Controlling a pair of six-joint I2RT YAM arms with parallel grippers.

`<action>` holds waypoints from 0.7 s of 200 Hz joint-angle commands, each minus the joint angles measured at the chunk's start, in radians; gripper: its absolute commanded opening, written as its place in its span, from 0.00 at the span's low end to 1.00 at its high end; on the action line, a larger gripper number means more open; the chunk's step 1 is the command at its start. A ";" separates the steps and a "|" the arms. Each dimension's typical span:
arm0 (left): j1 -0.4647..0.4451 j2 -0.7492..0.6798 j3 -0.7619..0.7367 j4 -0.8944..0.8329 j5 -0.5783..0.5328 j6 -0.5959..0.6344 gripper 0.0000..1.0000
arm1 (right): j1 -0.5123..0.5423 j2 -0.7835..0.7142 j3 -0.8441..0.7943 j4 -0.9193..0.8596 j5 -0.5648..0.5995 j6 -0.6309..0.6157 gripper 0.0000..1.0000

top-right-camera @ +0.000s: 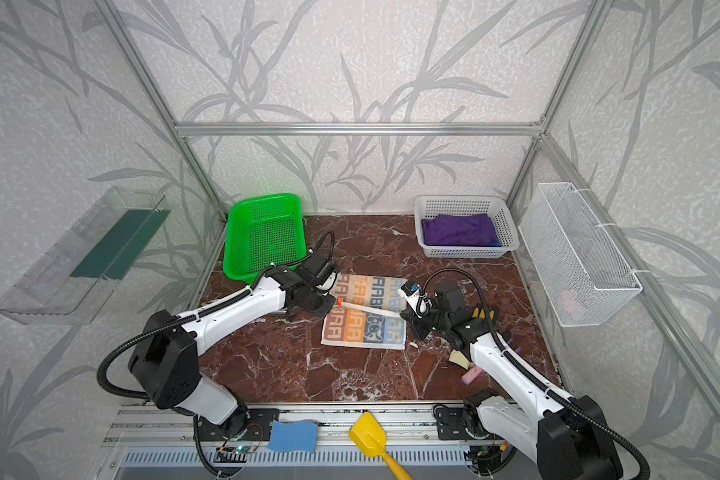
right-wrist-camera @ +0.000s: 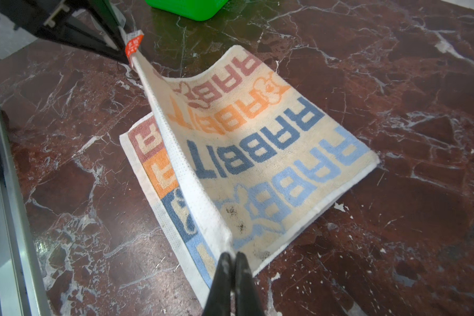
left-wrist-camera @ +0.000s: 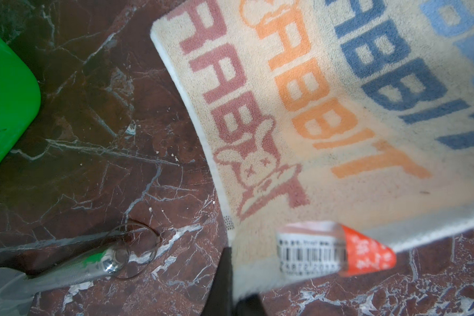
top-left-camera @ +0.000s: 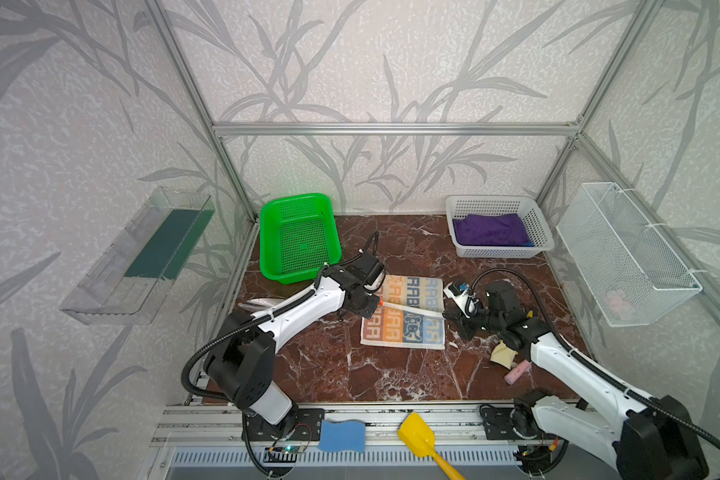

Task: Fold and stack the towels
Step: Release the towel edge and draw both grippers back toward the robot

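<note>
- Corners of the printed towel (top-left-camera: 400,332), along its raised edge, are pinched in the left gripper (top-left-camera: 376,304) and right gripper (right-wrist-camera: 234,260), taut between them, likely for an even fold.
- Purple towel (top-left-camera: 491,230) lies in the white basket (top-left-camera: 542,232), well beyond the right gripper.

Both arms reach inward and low: left arm (top-left-camera: 304,307) stretched nearly straight, right arm (top-left-camera: 570,365) bent at the wrist. The left gripper (top-left-camera: 376,304) and right gripper (top-left-camera: 445,316) face each other, jaws pinched tight on opposite ends of the lifted edge of the cream RABBIT towel (top-left-camera: 408,332).
</note>
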 commanded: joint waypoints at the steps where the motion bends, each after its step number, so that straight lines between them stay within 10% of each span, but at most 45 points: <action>1: -0.007 -0.030 -0.019 -0.002 -0.020 -0.022 0.00 | 0.045 -0.035 -0.028 -0.075 0.069 -0.128 0.00; 140: -0.051 0.015 -0.112 0.027 0.033 -0.033 0.03 | 0.126 0.029 -0.106 -0.069 0.071 -0.311 0.00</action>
